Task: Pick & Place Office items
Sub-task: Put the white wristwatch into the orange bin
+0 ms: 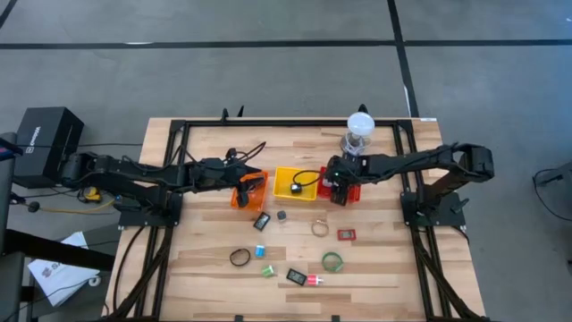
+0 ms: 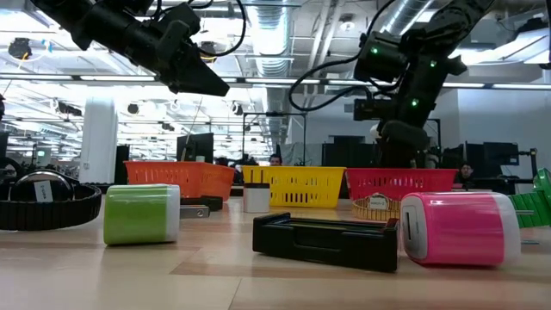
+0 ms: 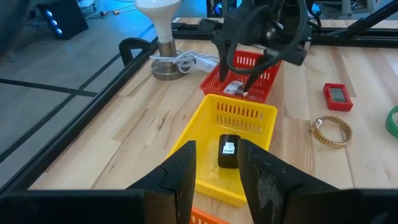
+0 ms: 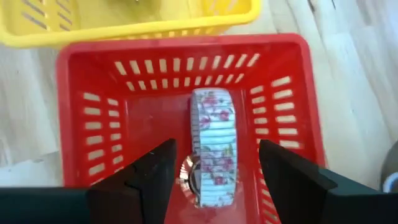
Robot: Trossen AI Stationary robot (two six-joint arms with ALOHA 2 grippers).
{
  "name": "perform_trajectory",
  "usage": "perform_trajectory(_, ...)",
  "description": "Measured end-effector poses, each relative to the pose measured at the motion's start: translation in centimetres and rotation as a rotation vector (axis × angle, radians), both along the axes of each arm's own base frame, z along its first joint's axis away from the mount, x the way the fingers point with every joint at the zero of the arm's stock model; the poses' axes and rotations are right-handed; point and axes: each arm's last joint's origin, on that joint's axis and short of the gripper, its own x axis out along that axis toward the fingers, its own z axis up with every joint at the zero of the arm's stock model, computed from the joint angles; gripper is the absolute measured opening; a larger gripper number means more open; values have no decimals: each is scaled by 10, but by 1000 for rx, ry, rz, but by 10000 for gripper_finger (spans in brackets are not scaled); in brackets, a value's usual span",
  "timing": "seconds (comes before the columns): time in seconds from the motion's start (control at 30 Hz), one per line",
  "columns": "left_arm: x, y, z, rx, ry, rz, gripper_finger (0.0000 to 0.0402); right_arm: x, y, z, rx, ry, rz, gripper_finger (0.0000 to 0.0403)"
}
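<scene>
My right gripper (image 4: 216, 152) hangs open inside the red basket (image 4: 87, 118), its fingers on either side of a flowered band (image 4: 214, 134) that lies on the basket's floor. In the high view it is at the red basket (image 1: 353, 192). My left gripper (image 3: 217, 162) stands open and empty above the orange basket (image 1: 239, 199), pointing toward the yellow basket (image 3: 239, 112), in which a small black piece (image 3: 228, 151) lies. Loose office items lie on the near half of the table: a beige ring (image 1: 320, 227), a red piece (image 1: 347, 234), a green ring (image 1: 332, 261) and a black ring (image 1: 239, 258).
The three baskets stand in a row across the table's middle. A lamp with a white top (image 1: 359, 130) stands just behind the red basket, with a white cord beside it. More small pieces lie near the front: green (image 2: 142, 213), black (image 2: 327, 241), pink (image 2: 461, 228).
</scene>
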Motion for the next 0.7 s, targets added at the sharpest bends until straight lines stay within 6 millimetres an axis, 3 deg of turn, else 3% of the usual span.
perform_trajectory(0.23, 0, 0, 0, 0, -2, 0, 112, 10, -3, -26, 12, 82, 19, 220)
perform_trajectory(0.43, 0, 0, 1, 0, -10, -1, 112, 17, -4, -24, 5, 77, 28, 202)
perform_trajectory(0.7, 1, 0, 1, 1, -16, 0, 112, 16, -6, -23, 26, 87, 29, 141)
